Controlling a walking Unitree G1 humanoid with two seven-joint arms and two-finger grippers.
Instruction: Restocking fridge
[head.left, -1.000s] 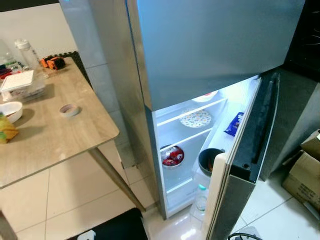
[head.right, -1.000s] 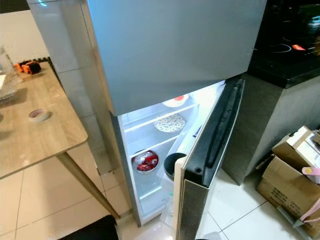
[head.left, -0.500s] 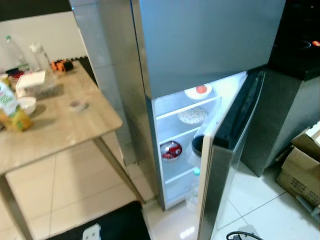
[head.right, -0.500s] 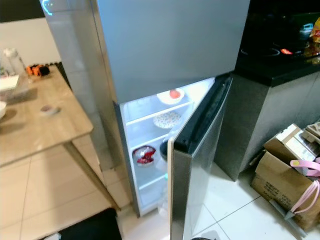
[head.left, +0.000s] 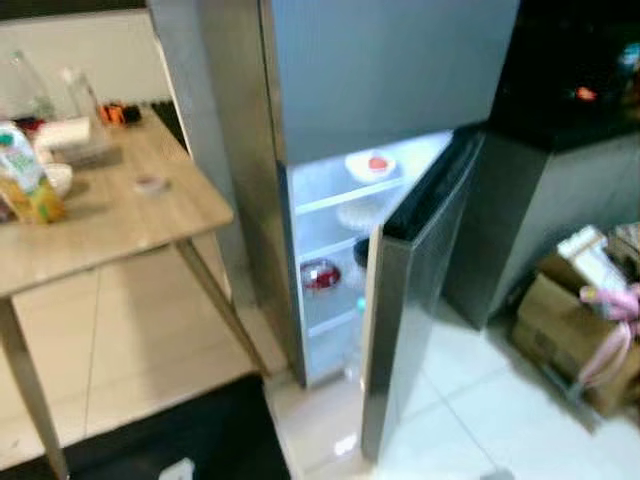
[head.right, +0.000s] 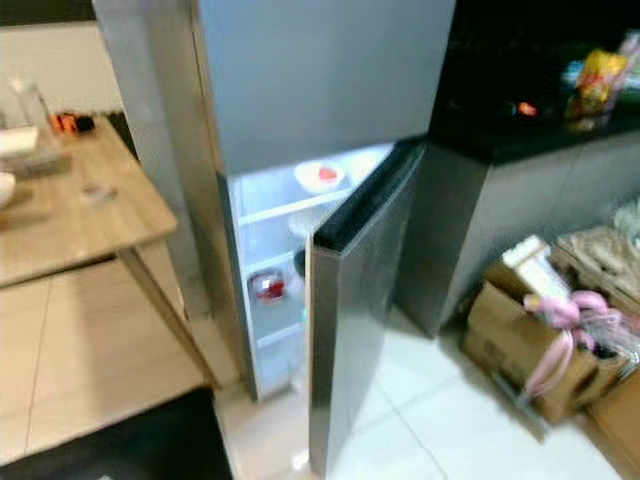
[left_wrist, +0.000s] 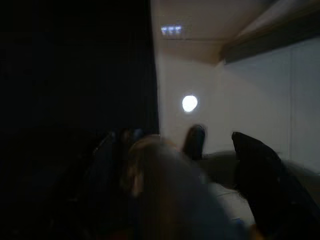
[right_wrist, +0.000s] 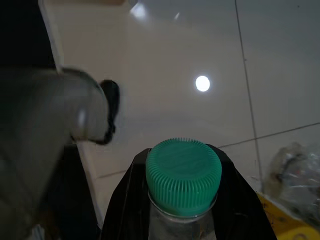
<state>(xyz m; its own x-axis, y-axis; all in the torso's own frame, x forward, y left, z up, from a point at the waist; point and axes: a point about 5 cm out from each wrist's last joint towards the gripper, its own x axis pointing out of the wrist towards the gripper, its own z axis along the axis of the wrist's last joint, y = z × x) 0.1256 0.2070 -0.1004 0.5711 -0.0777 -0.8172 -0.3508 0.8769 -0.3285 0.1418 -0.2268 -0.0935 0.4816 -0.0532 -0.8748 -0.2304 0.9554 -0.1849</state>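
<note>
The right gripper (right_wrist: 182, 200) has its jaws clamped on a clear green-capped plastic bottle (right_wrist: 183, 176); the left's state I cannot tell. The view has pulled back from the open silver fridge (head.left: 330, 240), so stocking the bottle likely waits.

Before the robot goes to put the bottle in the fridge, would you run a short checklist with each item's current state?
1. Right gripper holds the bottle with the green cap: ok, black fingers flank its neck.
2. Lower fridge door open: ok, partly swung out, interior lit.
3. Free shelf space: cannot tell; a white bowl and a red-filled bowl sit on shelves, image blurred.
4. Floor path to the fridge: ok, bare tiles; cardboard boxes lie off to the right.
5. Left gripper state: cannot tell, its wrist view is dark and blurred.
</note>
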